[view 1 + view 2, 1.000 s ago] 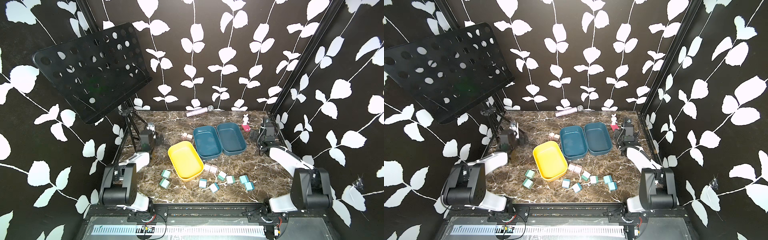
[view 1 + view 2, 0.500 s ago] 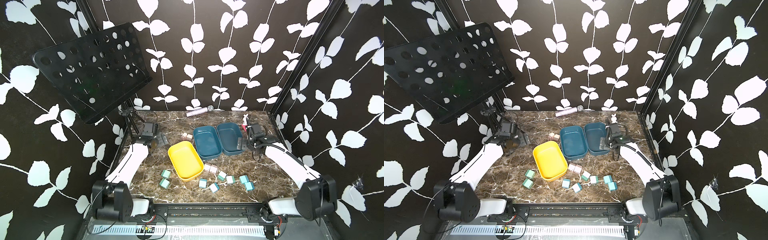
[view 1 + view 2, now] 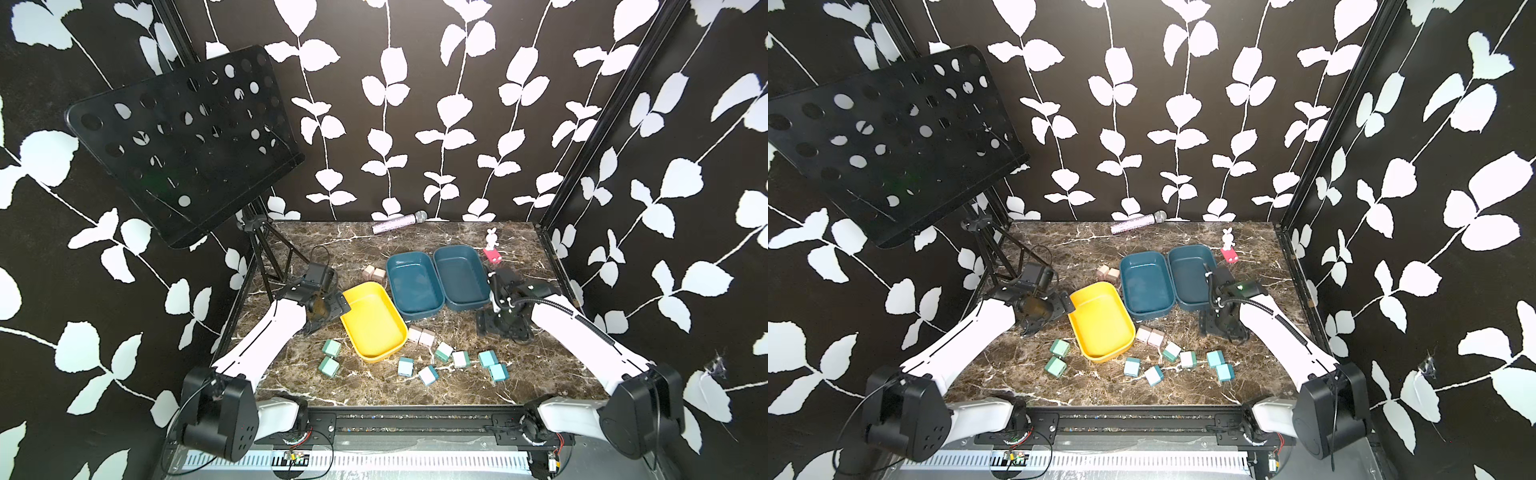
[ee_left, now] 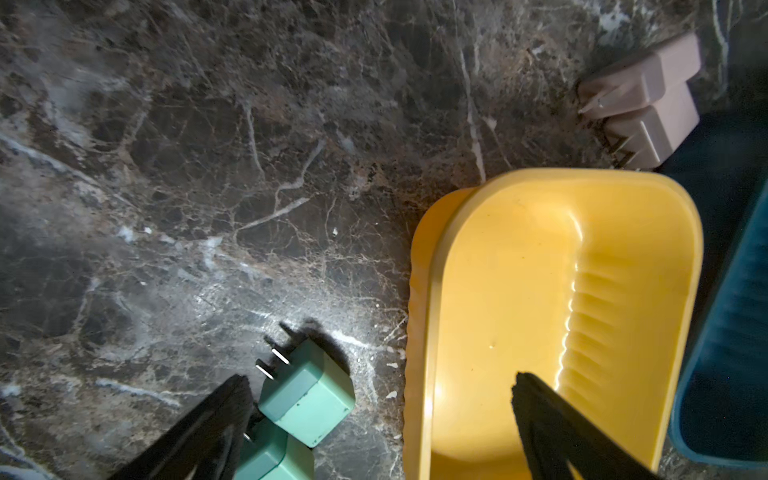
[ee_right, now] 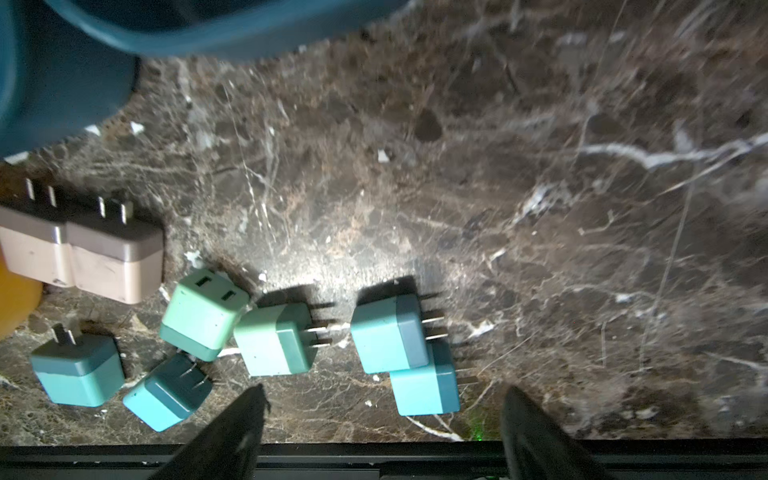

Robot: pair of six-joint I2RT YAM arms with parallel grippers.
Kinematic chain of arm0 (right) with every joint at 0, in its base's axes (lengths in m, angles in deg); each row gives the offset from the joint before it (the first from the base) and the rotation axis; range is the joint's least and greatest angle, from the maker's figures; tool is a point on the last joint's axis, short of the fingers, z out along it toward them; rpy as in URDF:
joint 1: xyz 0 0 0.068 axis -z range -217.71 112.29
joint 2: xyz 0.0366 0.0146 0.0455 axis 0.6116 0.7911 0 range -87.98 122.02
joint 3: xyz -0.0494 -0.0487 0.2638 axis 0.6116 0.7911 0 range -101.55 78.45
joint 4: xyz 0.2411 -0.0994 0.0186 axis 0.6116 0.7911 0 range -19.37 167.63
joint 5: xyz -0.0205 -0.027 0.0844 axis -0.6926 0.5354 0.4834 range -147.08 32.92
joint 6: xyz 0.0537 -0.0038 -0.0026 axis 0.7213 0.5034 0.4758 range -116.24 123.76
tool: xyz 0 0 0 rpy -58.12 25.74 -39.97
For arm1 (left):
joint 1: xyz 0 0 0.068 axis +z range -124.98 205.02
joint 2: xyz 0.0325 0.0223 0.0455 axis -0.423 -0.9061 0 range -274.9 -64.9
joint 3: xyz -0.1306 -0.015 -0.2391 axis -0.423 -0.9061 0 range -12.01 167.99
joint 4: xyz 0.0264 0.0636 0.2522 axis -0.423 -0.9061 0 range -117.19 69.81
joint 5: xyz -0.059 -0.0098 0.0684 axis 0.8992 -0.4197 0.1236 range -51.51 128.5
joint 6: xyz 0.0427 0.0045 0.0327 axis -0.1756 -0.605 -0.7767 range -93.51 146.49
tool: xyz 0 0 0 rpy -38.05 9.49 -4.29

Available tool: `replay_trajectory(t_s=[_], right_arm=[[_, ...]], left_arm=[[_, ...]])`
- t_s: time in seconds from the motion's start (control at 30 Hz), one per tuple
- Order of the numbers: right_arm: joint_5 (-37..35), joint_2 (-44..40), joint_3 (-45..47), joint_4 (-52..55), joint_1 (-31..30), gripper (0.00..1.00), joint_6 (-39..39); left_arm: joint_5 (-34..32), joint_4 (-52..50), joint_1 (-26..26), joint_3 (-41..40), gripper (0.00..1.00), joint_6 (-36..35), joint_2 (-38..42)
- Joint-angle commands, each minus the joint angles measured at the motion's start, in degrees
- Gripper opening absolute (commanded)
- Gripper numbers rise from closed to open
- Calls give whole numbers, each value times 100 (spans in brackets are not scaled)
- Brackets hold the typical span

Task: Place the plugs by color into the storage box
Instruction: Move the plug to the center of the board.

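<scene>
Three storage boxes stand mid-table: a yellow one (image 3: 374, 324) and two dark teal ones (image 3: 413, 280) (image 3: 461, 274), all without plugs inside. Two beige plugs (image 3: 373, 273) lie behind the yellow box, and two more (image 3: 420, 336) lie at its right. Two teal-green plugs (image 4: 307, 399) lie left of it. Several light blue and teal plugs (image 5: 390, 332) are strewn along the front. My left gripper (image 4: 380, 384) hangs open, one finger over the yellow box, the other beside the teal-green plugs. Open and holding nothing, my right gripper (image 5: 384, 395) hovers above the rightmost blue plugs.
A black perforated music stand (image 3: 183, 141) on a tripod (image 3: 266, 257) leans over the back left corner. A microphone (image 3: 399, 222) lies at the back wall. A pink rabbit toy (image 3: 491, 245) stands back right. The black front rail (image 5: 374, 457) borders the marble table.
Both arms have swung out from the table's sides. The left gripper came to the yellow box's left end. The right gripper passed the teal boxes and came forward toward the blue plugs.
</scene>
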Motion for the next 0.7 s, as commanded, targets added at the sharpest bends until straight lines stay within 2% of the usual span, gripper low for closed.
replay_trajectory(t_s=[0.0,0.23,0.43,0.67], right_arm=[[353,-286,374,322,-30,79,284],[763,-408,804,244,-30,70,422],[880,-187,1232,268,-31,70,577],[852,-425,1610,298,-29,70,877]], left_arm=[[172,-101,-46,215,99,5,-74],[302,-40,-84,347,99,-127,-338],[446,24,-83,479,99,-193,-581],[476,125,-83,536,99,-181,-723]])
